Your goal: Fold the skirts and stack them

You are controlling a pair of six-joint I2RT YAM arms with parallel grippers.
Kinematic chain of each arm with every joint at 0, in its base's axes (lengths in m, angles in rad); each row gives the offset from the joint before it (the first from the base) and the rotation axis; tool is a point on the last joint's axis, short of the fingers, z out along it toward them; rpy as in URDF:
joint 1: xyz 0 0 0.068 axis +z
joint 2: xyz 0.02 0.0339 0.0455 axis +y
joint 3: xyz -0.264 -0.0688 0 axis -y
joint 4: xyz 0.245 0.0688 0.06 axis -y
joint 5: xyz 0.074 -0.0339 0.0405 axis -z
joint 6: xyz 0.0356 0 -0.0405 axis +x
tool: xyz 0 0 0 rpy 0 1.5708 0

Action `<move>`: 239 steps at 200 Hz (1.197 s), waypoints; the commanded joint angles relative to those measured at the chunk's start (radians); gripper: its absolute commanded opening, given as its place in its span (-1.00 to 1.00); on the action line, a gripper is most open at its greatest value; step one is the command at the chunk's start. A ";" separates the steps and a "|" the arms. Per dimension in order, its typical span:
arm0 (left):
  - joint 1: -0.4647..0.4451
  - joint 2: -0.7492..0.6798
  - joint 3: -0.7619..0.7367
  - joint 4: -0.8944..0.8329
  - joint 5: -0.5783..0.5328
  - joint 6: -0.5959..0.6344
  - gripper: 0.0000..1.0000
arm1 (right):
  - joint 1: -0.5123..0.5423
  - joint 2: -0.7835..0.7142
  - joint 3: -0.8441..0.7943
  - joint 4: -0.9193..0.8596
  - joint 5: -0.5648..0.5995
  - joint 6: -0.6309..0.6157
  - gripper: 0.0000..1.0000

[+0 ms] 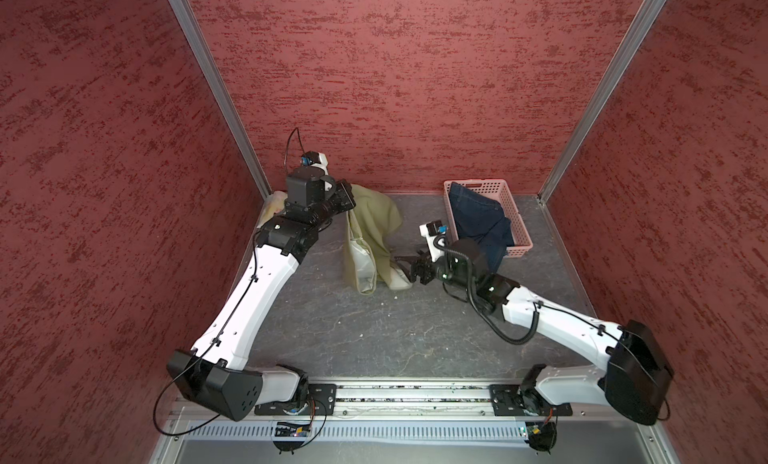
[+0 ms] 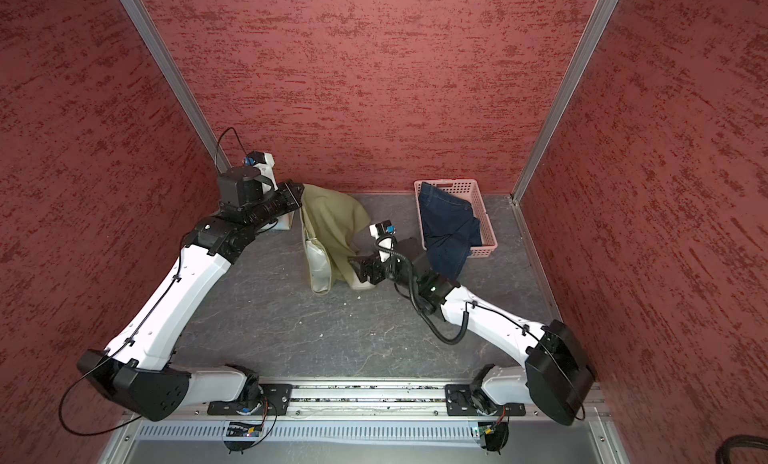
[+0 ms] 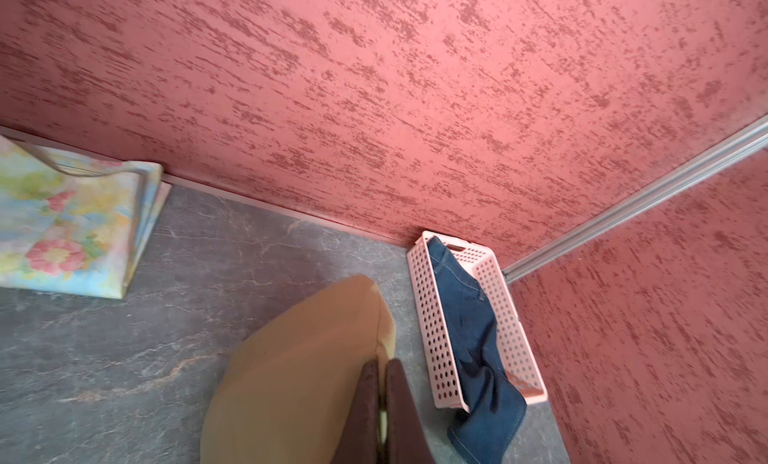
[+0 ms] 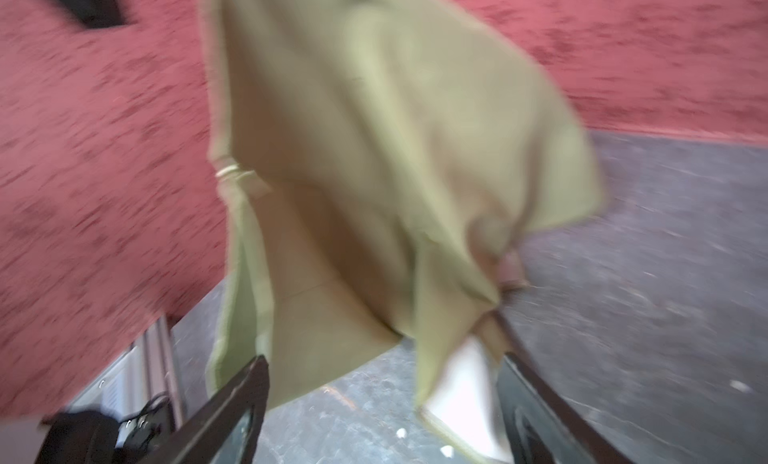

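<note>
Olive skirt (image 1: 370,229) is held up at centre by the clenched left gripper (image 1: 350,200); the right gripper (image 1: 405,268) is spread wide at its hem, perhaps touching. Denim skirt (image 1: 478,220) is draped over the basket (image 1: 519,218).

Three soft cloth skirts are counted: one plain olive-green cloth skirt (image 1: 372,220), one dark blue denim skirt (image 1: 478,220) and one pale pastel floral skirt with pink blooms (image 3: 62,233). One pink perforated plastic basket (image 1: 517,225) is seen on the single grey marbled tabletop (image 1: 374,337). Two white-and-black robot arms are present, the left arm (image 1: 249,308) and the right arm (image 1: 561,324), and two dark fingers are shown on each, left fingers (image 3: 365,412) and right fingers (image 4: 237,395).
</note>
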 commanded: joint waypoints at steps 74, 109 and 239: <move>-0.079 0.001 0.002 -0.024 -0.131 -0.006 -1.00 | 0.289 0.118 -0.186 0.422 0.345 -0.173 0.68; -0.085 0.002 0.002 -0.028 -0.130 -0.006 -1.00 | 0.322 0.188 -0.245 0.569 0.372 -0.336 0.57; -0.095 0.017 -0.004 -0.012 -0.115 -0.014 -1.00 | 0.360 0.477 -0.237 1.022 0.357 -0.607 0.31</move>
